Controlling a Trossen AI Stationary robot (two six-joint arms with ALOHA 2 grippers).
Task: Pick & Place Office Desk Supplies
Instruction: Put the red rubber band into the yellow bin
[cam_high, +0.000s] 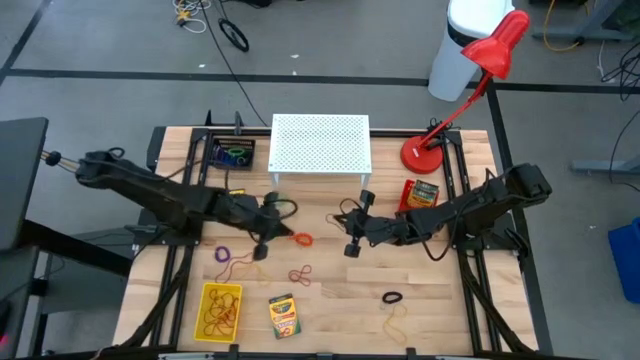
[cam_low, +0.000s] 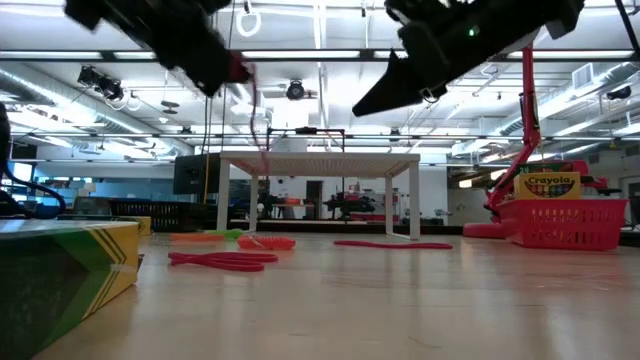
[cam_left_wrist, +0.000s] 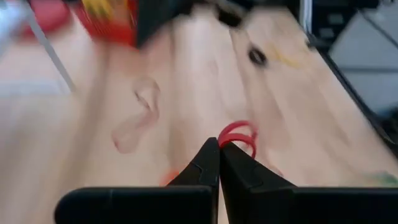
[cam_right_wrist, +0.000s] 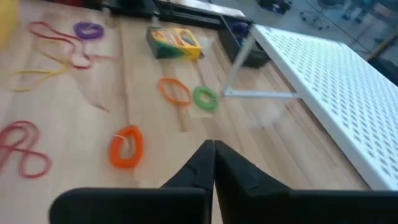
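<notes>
My left pincer (cam_left_wrist: 219, 149) is closed on a red rubber band (cam_left_wrist: 239, 135), lifted above the table (cam_high: 440, 300). My right pincer (cam_right_wrist: 213, 152) is closed, empty. Just beyond it lie an orange loop (cam_right_wrist: 126, 147) and green loop (cam_right_wrist: 205, 98); I judge most supplies unsorted.

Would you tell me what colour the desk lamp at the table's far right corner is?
Red; the desk lamp shows best in the high view.
</notes>
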